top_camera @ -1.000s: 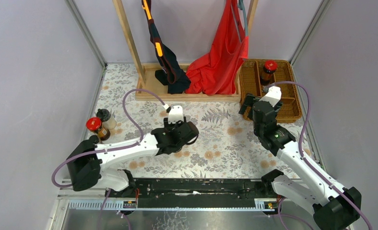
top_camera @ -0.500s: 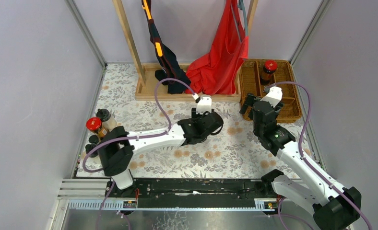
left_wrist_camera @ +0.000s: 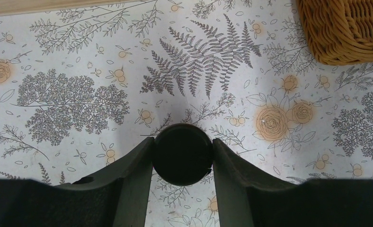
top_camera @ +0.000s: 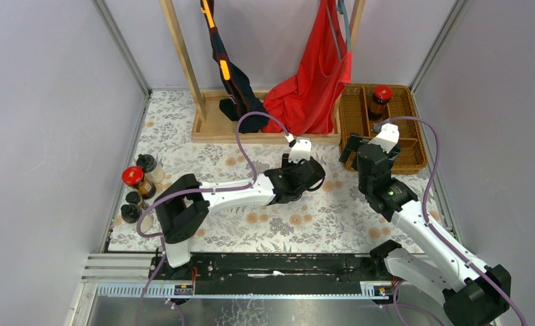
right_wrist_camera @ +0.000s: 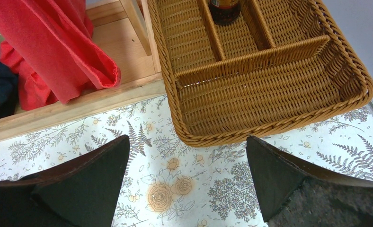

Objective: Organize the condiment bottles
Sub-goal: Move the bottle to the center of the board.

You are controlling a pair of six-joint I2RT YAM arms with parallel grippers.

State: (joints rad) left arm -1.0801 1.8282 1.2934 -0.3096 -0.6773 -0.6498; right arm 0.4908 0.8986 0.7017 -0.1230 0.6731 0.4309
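Nearest me, at the left edge of the floral tablecloth (top_camera: 183, 153), four of the condiment bottles sit bunched. First small black-capped bottle (top_camera: 129, 212), second small black-capped bottle (top_camera: 134, 198) just behind it. Then a red-lidded jar (top_camera: 133, 178), and a pale black-capped bottle (top_camera: 148, 166) right by that one. I can't tell if those two touch.

My left arm reaches across to mid-table. Left gripper (left_wrist_camera: 182, 146) is clamped on the held bottle (left_wrist_camera: 182, 161), one finger pressed to each side of its round black cap. The wrist view looks straight down on the cap, so I can't tell the body colour. I also can't tell if it is lifted or standing on the cloth. It is near the wicker basket (right_wrist_camera: 270, 120)'s near left corner, but apart from it.

Right gripper (right_wrist_camera: 187, 142) has its jaws spread wide with nothing between them. It hangs over the cloth, just short of the basket's near rim.

The basket sits at the far right of the table, with a wide compartment along the near side and narrower ones behind. The basket jar (top_camera: 381, 95), red lid, stands upright in the middle rear compartment.

Farthest back is a wooden rack (top_camera: 210, 125) with a red cloth (top_camera: 312, 75) and a dark garment (top_camera: 241, 102) hanging.
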